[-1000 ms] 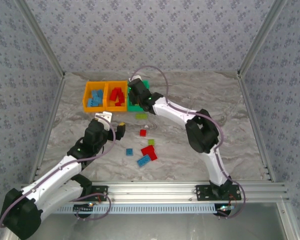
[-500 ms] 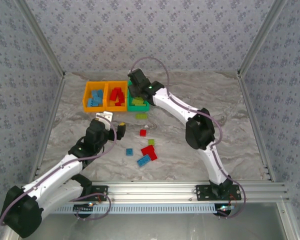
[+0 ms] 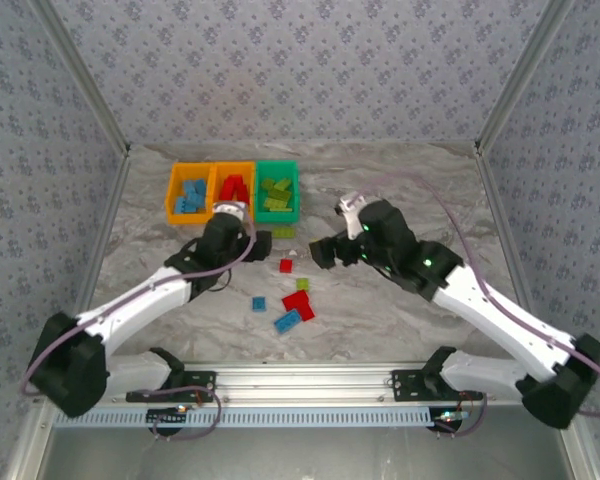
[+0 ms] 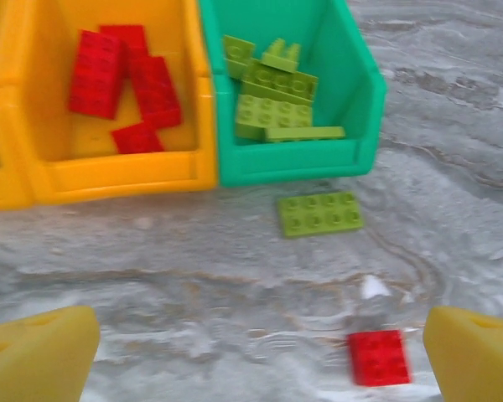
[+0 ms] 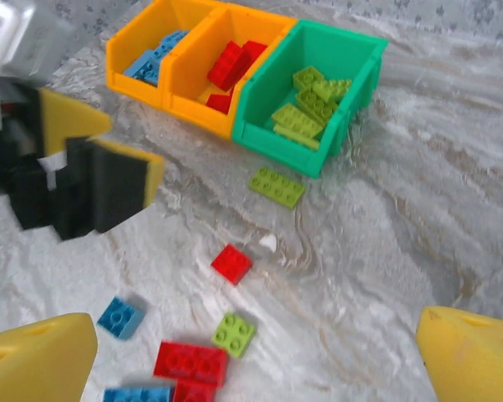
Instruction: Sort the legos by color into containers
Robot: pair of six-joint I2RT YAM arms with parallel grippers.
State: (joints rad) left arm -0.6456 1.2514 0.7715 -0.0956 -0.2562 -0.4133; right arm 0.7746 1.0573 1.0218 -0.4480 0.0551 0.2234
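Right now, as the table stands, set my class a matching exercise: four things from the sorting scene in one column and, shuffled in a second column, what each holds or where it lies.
Column one:
1. end orange-yellow bin
2. middle orange-yellow bin
3. green bin
4. flat lime green brick

Column two:
A. holds red bricks
B. holds lime green bricks
C. holds light blue bricks
D. lies on the table, just in front of a bin

Pairs: 1-C, 2-A, 3-B, 4-D.
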